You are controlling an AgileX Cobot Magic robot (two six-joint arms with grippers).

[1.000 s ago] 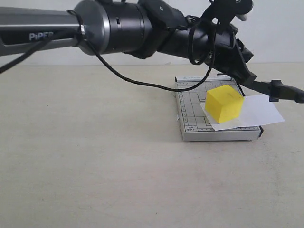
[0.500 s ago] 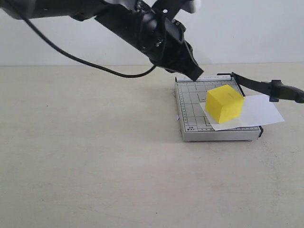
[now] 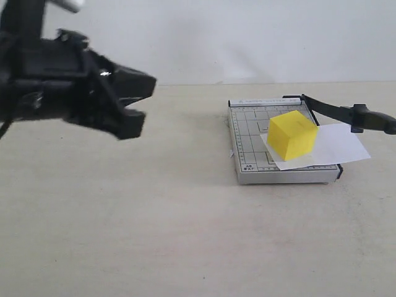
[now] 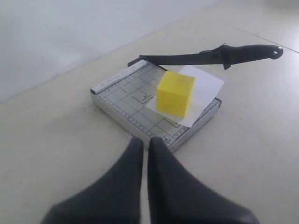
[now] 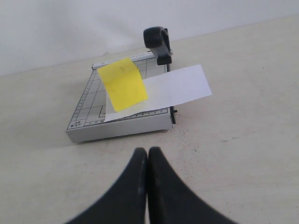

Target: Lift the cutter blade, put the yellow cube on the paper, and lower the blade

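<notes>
Matte beige table (image 3: pixel 154 235) bears yellow cube (image 3: pixel 292 134) on paper (image 3: pixel 340 143); left fingers (image 4: pixel 121 182), right fingers (image 5: pixel 131 186) closed.

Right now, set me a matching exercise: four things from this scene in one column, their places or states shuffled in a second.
Things
1. bright yellow cube
2. white paper sheet
3. long black cutter blade
4. left black hand

States
A. tilted up, handle in the air
B. shut and empty, clear of everything
C. sitting on the paper
D. lying on the grey gridded base, overhanging one edge

Pairs: 1-C, 2-D, 3-A, 4-B
</notes>
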